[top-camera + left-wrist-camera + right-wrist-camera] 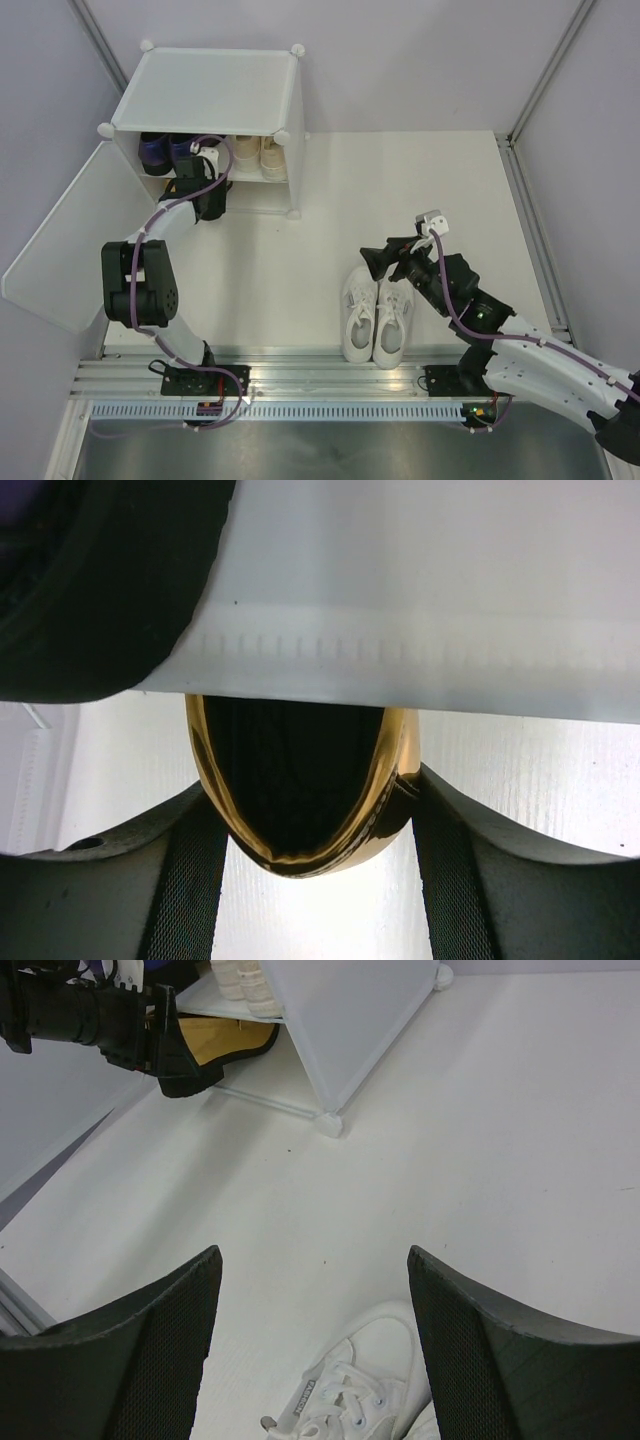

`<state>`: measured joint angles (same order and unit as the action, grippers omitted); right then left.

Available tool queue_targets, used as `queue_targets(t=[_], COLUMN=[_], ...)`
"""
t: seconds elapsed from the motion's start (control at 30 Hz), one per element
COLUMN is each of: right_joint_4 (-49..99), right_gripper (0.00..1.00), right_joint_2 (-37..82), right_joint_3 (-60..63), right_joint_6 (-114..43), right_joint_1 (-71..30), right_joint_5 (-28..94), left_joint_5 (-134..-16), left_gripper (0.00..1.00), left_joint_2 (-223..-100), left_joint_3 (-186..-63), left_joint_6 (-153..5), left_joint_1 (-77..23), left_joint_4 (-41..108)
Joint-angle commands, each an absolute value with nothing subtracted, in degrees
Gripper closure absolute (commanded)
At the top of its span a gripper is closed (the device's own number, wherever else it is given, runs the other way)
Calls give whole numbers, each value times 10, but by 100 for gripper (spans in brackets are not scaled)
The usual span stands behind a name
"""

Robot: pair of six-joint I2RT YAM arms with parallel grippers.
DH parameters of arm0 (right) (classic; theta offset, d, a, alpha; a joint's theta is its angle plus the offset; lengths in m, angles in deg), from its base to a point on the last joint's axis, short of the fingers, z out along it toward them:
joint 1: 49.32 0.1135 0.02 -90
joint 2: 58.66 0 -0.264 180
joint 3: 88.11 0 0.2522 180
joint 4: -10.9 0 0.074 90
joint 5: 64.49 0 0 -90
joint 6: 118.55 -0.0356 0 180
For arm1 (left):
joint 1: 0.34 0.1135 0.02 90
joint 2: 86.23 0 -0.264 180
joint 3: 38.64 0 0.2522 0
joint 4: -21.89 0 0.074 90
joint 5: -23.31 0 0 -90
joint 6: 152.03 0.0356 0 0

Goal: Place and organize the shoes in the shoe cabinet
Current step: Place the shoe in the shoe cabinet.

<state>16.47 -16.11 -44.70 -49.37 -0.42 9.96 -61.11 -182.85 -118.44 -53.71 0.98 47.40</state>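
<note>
Clamped on gold heel [300,858] with left claw [310,785], at lower bay of shoe cabinet [205,90], far-left corner of worktop. Keep low under shelf [215,1007]; push in straight; release only once flat. Leave right claw [312,1350] spread apart above white sneakers [377,315] by near edge.

The shoe cabinet [205,90] stands at the far left of the table [300,240], its door [70,235] open to the left. On its shelf [205,1002], loafers [160,152] are left, sneakers [258,155] right. Under the shelf a pointed heel [300,780] sits in the left gripper [310,788]. Another sneaker pair [377,315] lies near the front edge, close to the right gripper [378,262].
</note>
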Motion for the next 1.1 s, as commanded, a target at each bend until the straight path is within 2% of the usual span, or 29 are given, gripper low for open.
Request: queue_targets(t=[0.0, 0.47, 0.5, 0.63, 0.67, 0.87, 1.03, 1.07], right_joint_4=[149, 147, 147, 145, 145, 145, 145, 145], right_gripper=[21, 21, 21, 21, 21, 21, 22, 21], right_joint_2=[-153, -127, -124, -117, -115, -111, -115, -115], right_joint_3=[-444, -441, -441, -440, -440, -439, -440, -440], right_joint_6=[-496, -489, -489, -488, -487, -486, -485, -485], right_joint_1=[-5, -5, -5, -5, -5, -5, -5, -5], right_joint_5=[90, 76, 74, 74, 72, 70, 67, 67], left_joint_5=[-613, -648, -637, -616, -612, -583, -566, -563], left_gripper=[85, 82, 77, 67, 61, 41, 30, 19], left_joint_2=[-1827, -1862, -1864, -1875, -1880, -1886, -1884, -1884], left_joint_3=[-1189, -1179, -1183, -1183, -1183, -1174, -1159, -1159], left_joint_6=[-515, -538, -539, -547, -547, -561, -568, -571], left_joint_1=[25, 50, 51, 54, 55, 55, 55, 55], left_joint_4=[343, 263, 263, 256, 254, 254, 266, 269])
